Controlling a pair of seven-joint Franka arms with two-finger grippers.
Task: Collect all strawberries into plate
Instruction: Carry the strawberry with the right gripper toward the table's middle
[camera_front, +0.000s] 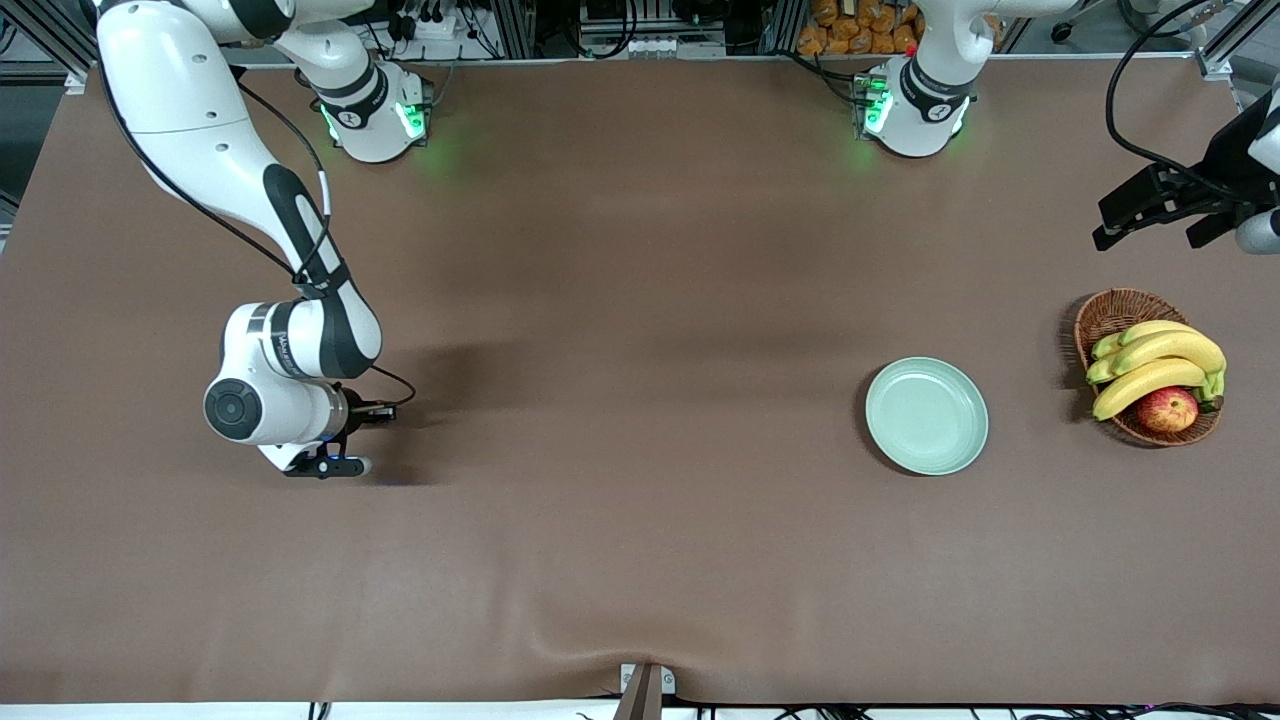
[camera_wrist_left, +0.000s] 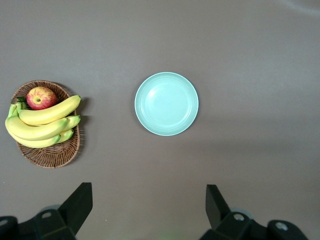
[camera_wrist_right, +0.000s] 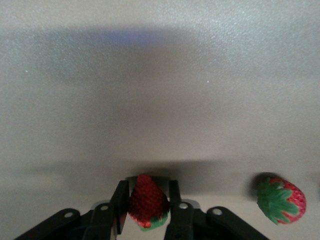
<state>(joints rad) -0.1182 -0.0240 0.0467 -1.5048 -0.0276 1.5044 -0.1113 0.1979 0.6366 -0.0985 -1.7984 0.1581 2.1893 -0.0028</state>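
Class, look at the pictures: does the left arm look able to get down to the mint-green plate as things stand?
Probably yes. The left pincer hangs open above the table near the plate, which is empty, with bare cloth around it; the basket stands apart from it.

Bare brown cloth-covered surface (camera_front: 620, 400) stretches wide between the arms. Toward the left arm's end, only the pale mint-green round plate (camera_front: 927, 415) and, beside it, the brown wicker basket of bananas (camera_front: 1146, 366) stand in the way.

Robotics laboratory: two white arms (camera_front: 250, 200) bolted to a brown-covered table (camera_front: 640, 560), aluminium framing (camera_front: 500, 25) and cabling (camera_front: 1140, 110) along the table's far edge.
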